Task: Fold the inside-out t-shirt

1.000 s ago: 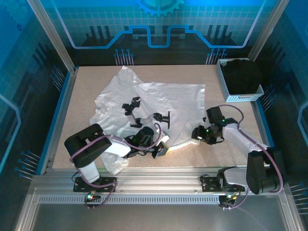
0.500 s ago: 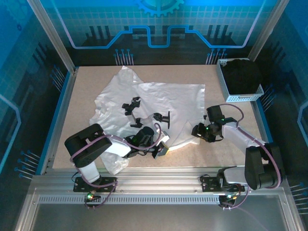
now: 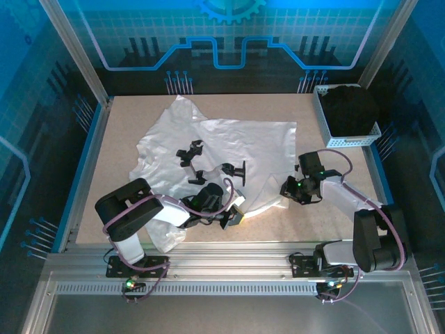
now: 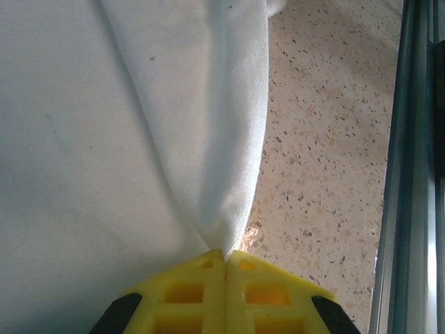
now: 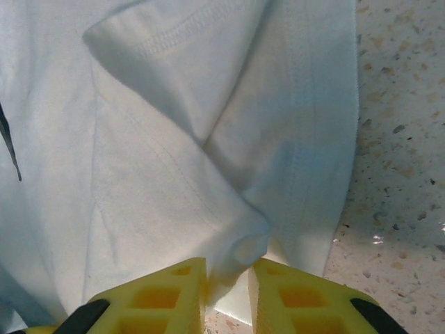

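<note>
The inside-out t-shirt lies spread and crumpled on the speckled table, white, with black printed marks showing near its middle. My left gripper sits at its near hem, jaws pressed together on a pinched ridge of white cloth; its fingertips meet with fabric coming out between them. My right gripper is at the shirt's near right corner. In its wrist view the right gripper has its jaws narrowed around a rolled fold of hem.
A white basket holding a black garment stands at the back right. The metal rail of the table's near edge runs close to my left gripper. Bare tabletop lies right of the shirt's hem.
My right gripper has edged slightly up and right at the shirt's corner, and its jaws have narrowed on the fold. The left arm has not moved.
</note>
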Tool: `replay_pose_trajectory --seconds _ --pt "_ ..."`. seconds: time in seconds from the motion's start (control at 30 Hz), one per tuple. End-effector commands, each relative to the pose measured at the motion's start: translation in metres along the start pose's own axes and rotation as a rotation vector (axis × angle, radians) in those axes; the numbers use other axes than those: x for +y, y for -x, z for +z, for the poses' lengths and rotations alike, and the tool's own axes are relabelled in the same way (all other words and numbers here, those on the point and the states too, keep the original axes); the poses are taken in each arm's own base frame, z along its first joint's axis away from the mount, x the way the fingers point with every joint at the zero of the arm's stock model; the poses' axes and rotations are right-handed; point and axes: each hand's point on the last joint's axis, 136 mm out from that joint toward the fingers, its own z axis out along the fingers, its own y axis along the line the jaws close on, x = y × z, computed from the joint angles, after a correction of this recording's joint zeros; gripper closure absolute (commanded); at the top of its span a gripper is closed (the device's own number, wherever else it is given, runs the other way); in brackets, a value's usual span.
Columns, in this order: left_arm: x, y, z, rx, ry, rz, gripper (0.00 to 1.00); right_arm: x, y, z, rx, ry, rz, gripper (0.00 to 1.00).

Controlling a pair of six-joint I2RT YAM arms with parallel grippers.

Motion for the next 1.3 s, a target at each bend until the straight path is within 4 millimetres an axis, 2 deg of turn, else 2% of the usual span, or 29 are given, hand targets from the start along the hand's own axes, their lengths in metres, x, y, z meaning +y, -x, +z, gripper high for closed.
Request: replay_pose_trajectory --seconds 0.0,0.17,0.37,0.67,0.77,0.8,0.9,0.97,1.03,1.07,1.17,1.27 --pt "-0.006 0.002 0.005 0.003 -0.023 0.041 1.00 -0.010 -0.003 0.001 0.000 -0.025 0.025 0.70" --pt "-0.006 0.002 0.005 0.004 -0.027 0.037 1.00 -0.013 -0.006 0.001 -0.007 -0.031 0.028 0.62" --pt "-0.006 0.001 0.005 0.002 -0.028 0.035 1.00 -0.009 -0.003 0.002 -0.013 -0.023 0.021 0.63" --pt "-0.007 0.004 0.006 -0.004 -0.030 0.035 1.00 -0.008 -0.004 -0.005 -0.026 -0.021 0.006 0.88" --pt "-0.007 0.010 0.007 -0.018 -0.029 0.025 1.00 -0.009 -0.002 -0.011 -0.043 -0.027 -0.010 1.00" --pt "-0.008 0.014 0.008 -0.028 -0.033 0.019 0.99 -0.010 0.000 -0.013 -0.053 -0.034 -0.017 1.00" --pt "-0.014 0.034 0.006 -0.075 -0.048 0.007 0.78 -0.010 0.012 -0.022 -0.094 -0.038 -0.034 1.00" --pt "-0.017 0.045 -0.002 -0.110 -0.041 -0.008 0.60 -0.013 0.024 -0.029 -0.133 -0.060 -0.051 1.00" --pt "-0.014 0.055 -0.017 -0.153 -0.004 -0.046 0.49 -0.019 0.040 -0.036 -0.176 -0.085 -0.054 1.00" --pt "-0.009 0.058 -0.026 -0.165 0.028 -0.087 0.46 -0.022 0.048 -0.039 -0.195 -0.082 -0.041 1.00" --pt "0.028 0.054 -0.060 -0.150 0.194 -0.310 0.41 -0.027 0.075 -0.052 -0.270 -0.028 0.019 1.00" --pt "0.068 0.033 -0.102 -0.106 0.402 -0.535 0.41 -0.027 0.100 -0.060 -0.326 -0.011 0.040 1.00"
